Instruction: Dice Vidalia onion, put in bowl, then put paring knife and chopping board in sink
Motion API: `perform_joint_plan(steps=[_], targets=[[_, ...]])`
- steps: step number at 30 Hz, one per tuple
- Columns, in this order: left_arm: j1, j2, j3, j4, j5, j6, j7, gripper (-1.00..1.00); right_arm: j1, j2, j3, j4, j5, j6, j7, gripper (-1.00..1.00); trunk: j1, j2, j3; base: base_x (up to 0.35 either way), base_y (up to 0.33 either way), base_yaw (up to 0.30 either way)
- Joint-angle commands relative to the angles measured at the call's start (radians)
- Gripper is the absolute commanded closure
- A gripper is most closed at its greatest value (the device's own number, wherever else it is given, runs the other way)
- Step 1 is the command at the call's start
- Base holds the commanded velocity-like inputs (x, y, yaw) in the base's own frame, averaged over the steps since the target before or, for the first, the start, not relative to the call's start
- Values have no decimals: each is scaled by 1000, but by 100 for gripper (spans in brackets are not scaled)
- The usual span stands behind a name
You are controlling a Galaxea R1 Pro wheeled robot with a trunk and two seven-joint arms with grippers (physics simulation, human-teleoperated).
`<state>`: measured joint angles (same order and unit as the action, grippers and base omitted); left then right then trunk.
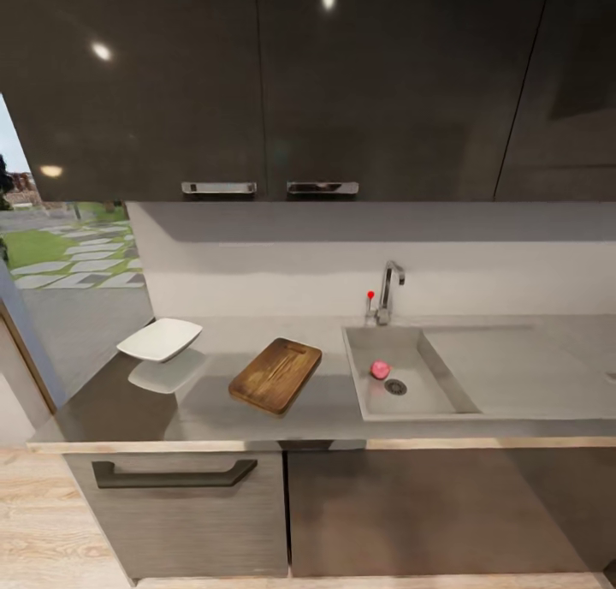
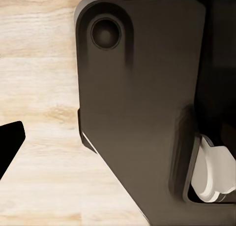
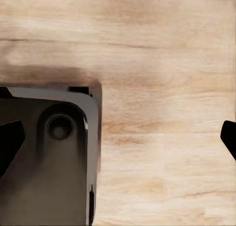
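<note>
Apparently both jaws gape over bare floor (image 3: pixel 162 88).

Kitchen wall with glossy dark upper cabinets (image 1: pixel 257 84) bearing two chrome handles (image 1: pixel 269 188) and ceiling-light reflections. Pale backsplash (image 1: pixel 342 272) below. Grey base cabinets (image 1: pixel 188 503) stand on a light wood plank floor (image 1: pixel 34 529). A window (image 1: pixel 68 255) at left shows lawn and paving.

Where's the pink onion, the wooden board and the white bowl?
onion (image 1: pixel 380 369), head view, middle of it, in the sink basin.
chopping board (image 1: pixel 275 376), head view, middle of its top.
bowl (image 1: pixel 160 339), head view, its inside.
</note>
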<state>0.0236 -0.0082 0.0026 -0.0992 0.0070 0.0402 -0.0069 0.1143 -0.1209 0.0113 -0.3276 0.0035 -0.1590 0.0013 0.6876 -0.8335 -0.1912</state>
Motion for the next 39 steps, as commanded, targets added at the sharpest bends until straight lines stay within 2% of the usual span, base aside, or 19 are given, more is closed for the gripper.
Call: perform_joint_plan(steps=[1, 5, 7, 9, 11, 15, 17, 18, 21, 23, 24, 26, 27, 28, 29, 31, 32, 35, 39], targets=[[1, 0, 0, -4, 1, 4, -1, -100, 1, 0, 2, -34, 1, -1, 0, -100, -4, 6, 2, 0, 0, 0], [1, 0, 0, -4, 1, 4, 0, -100, 1, 0, 7, -226, 2, -1, 0, -100, -19, 34, 15, 0, 0, 0], [1, -1, 0, -4, 1, 4, 0, -100, 1, 0, 9, -382, 2, 0, 2, -100, -27, 48, 21, 0, 0, 0], [1, -1, 0, -4, 1, 4, 0, -100, 1, 0, 13, -474, 3, 1, 3, -100, -34, 62, 27, 0, 0, 0], [1, -2, 0, -4, 1, 4, -1, -100, -1, 0, 18, -642, 2, 5, 3, -100, -42, 76, 34, 0, 0, 0], [1, -2, 0, -4, 1, 4, 0, -100, -2, 0, 20, -816, 1, 16, 1, -100, -57, 104, 46, 0, 0, 0], [1, -3, 0, -4, 1, 4, 0, -100, -3, 2, 20, -909, 1, 37, 1, -100, -65, 118, 52, 0, 0, 0], [1, -3, 0, -4, 1, 4, 0, -100, -6, 3, 21, -1009, 1, 76, 2, -100, -69, 125, 56, 0, 0, 0], [1, -5, 0, -4, 1, 4, 0, -100, -23, 4, 22, -1069, 1, 103, 1, -100, -80, 146, 65, 0, 0, 0], [1, -7, 0, -4, 1, 4, 0, -100, -67, 4, 22, -1095, 1, 115, 1, -100, -88, 160, 71, 0, 0, 0], [1, -8, 0, -4, 0, 4, 0, -100, -150, 4, 22, -1108, -1, 130, 1, -100, -92, 167, 74, 0, 0, 0], [1, -9, 0, -4, 0, 4, 0, -100, -178, 4, 22, -1110, -1, 140, 1, -100, -100, 181, 81, 0, 0, 0], [1, -9, 0, -4, 0, 4, -1, -100, -212, 4, 22, -1111, -3, 153, 2, -100, -103, 188, 84, 0, 0, 0], [1, -11, -1, -4, 0, 4, -1, -100, -286, 4, 21, -1112, -5, 198, 3, -100, -107, 195, 87, 0, 0, 0], [1, -11, -1, -4, -1, 4, -1, -100, -321, 4, 21, -1112, -6, 230, 3, -100, -111, 202, 90, 0, 0, 0], [1, -11, -1, -4, -1, 4, -1, -100, -355, 4, 21, -1112, -7, 265, 4, -100, -119, 216, 96, 0, 0, 0], [1, -12, -1, -4, -1, 4, -1, -100, -423, 5, 21, -1113, -11, 331, 4, -100, -123, 223, 99, 0, 0, 0], [1, -13, -1, -4, -1, 4, -1, -100, -499, 6, 21, -1112, -14, 392, 3, -100, -134, 244, 109, 0, 0, 0], [1, -16, -1, -4, -1, 4, -1, -100, -549, 6, 21, -1106, -20, 430, 0, -100, -149, 272, 121, 0, 0, 0]])
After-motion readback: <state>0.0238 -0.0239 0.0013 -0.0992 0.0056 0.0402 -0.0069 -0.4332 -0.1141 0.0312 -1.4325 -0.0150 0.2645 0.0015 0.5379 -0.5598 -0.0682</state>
